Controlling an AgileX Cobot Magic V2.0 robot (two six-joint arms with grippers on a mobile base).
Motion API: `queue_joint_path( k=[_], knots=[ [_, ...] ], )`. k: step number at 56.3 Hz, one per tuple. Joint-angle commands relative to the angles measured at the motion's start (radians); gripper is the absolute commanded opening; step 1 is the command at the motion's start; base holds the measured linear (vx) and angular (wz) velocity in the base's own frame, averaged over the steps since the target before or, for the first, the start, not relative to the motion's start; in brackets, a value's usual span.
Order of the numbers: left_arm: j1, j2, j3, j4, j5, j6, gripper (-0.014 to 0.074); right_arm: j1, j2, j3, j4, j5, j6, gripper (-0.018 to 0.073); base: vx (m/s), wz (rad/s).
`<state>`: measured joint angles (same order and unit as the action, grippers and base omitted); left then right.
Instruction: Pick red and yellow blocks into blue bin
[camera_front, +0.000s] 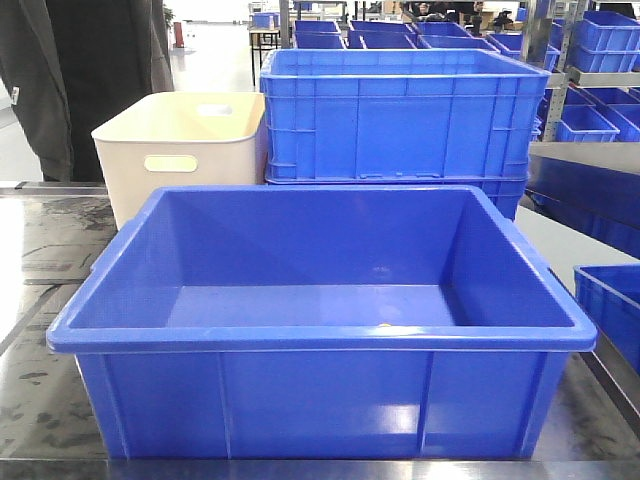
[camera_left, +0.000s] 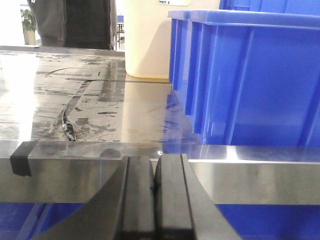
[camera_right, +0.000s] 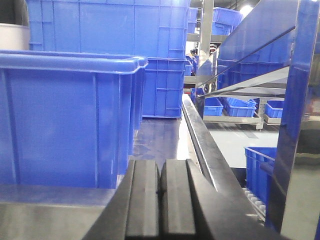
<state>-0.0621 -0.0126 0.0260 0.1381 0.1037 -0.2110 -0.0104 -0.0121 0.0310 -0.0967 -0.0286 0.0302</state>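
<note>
Front view: the blue bin (camera_front: 320, 320) sits on the tabletop (camera_front: 45, 400) directly ahead, long side toward me, filling most of the frame. Its interior shows only a bare blue floor with a small pale speck near the front wall, too small to identify. Neither the red nor the yellow block is visible in any of my three views, so I cannot say where they are.

Behind the bin on the left stands the cream tub (camera_front: 180, 160) with an oval handle cut-out, and behind on the right the taller ribbed blue crate (camera_front: 400, 115), stacked on another like it. A person in dark clothing (camera_front: 80, 70) stands at the far left beyond the tabletop. More blue crates sit on shelving to the right.

Left wrist view: my left gripper (camera_left: 155, 200) hangs low at the near steel edge of the tabletop, its two black fingers pressed together with nothing between them. A piece of black tape (camera_left: 22, 157) wraps the edge to its left. The bin's side wall rises ahead on the right, the cream tub beyond it.

Right wrist view: my right gripper (camera_right: 160, 200) is likewise closed and empty, fingers meeting. The bin's wall and rolled rim stand to its left, the ribbed crate behind that.
</note>
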Motion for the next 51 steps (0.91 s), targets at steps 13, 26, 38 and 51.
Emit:
queue_joint_path(
  k=[13, 26, 38, 51],
  knots=[
    [0.004, -0.015, -0.015, -0.003, -0.087, -0.006, 0.0000, 0.001, -0.011, 0.007, 0.003, -0.081, -0.012, -0.0011, 0.00, 0.00],
    [0.004, -0.015, -0.015, -0.003, -0.087, -0.006, 0.0000, 0.001, -0.009, 0.007, 0.003, -0.081, -0.008, -0.0011, 0.00, 0.00],
    [0.004, -0.015, -0.015, -0.003, -0.087, -0.006, 0.0000, 0.001, -0.009, 0.007, 0.003, -0.081, -0.006, -0.0011, 0.00, 0.00],
    [0.004, -0.015, -0.015, -0.003, -0.087, -0.006, 0.0000, 0.001, -0.009, 0.007, 0.003, -0.081, -0.006, -0.0011, 0.00, 0.00]
  ],
)
